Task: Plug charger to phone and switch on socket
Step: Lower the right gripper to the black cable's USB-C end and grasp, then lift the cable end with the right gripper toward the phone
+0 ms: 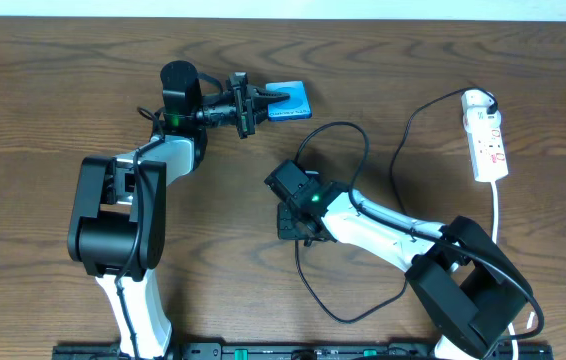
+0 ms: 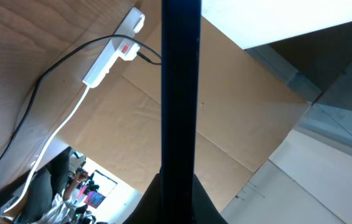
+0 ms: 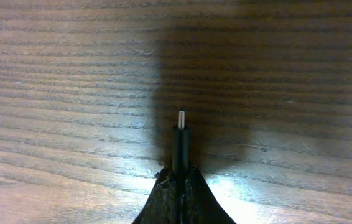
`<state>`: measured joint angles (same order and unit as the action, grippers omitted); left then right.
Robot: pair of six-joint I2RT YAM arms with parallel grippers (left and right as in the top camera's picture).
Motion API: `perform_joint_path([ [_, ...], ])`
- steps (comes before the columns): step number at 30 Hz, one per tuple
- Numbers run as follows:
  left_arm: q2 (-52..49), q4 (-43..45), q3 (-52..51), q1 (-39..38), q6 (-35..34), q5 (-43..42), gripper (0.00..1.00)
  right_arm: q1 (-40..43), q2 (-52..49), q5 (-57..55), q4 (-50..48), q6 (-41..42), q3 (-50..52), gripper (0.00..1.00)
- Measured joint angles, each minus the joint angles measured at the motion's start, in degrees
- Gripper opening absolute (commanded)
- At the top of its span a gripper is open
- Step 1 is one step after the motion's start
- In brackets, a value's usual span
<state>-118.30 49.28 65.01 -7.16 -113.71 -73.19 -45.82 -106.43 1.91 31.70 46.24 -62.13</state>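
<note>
My left gripper [image 1: 259,101] is shut on the phone [image 1: 289,101], whose blue screen shows at the back of the table. In the left wrist view the phone [image 2: 181,74] is a dark upright bar rising from between the fingers [image 2: 179,190]. My right gripper [image 1: 294,222] is at the table's middle, shut on the charger's plug end. In the right wrist view the small metal tip [image 3: 181,119] sticks out beyond the shut fingers [image 3: 179,177] just above the wood. The black charger cable [image 1: 338,127] loops across the table to the white socket [image 1: 487,140] at the far right.
The socket also shows in the left wrist view [image 2: 111,59], with its white lead [image 2: 58,134] trailing down. A slack loop of cable [image 1: 363,312] lies near the front edge by the right arm's base. The table is brown wood [image 1: 43,90].
</note>
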Motion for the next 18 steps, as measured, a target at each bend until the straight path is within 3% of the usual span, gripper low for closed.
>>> perform_joint_path([
  [4, 0.00, 0.00, 0.00, 0.00, 1.33, 0.00, 0.07, 1.07, 0.00, 1.88, 0.63, -0.63, -0.20, 0.01],
  [8, 0.00, -0.02, 0.00, 0.00, 4.20, -0.02, 0.08, 6.49, 2.12, 9.29, 0.81, -7.04, -0.24, 0.01],
  [14, 0.00, 0.00, 0.00, 0.09, 10.86, -0.02, 0.07, 15.50, 12.61, 28.48, 0.68, -22.88, -0.37, 0.01],
  [18, 0.00, 0.02, 0.00, 0.33, 14.03, 0.00, 0.07, 21.77, 14.43, 43.06, -0.44, -30.58, -0.04, 0.01],
])
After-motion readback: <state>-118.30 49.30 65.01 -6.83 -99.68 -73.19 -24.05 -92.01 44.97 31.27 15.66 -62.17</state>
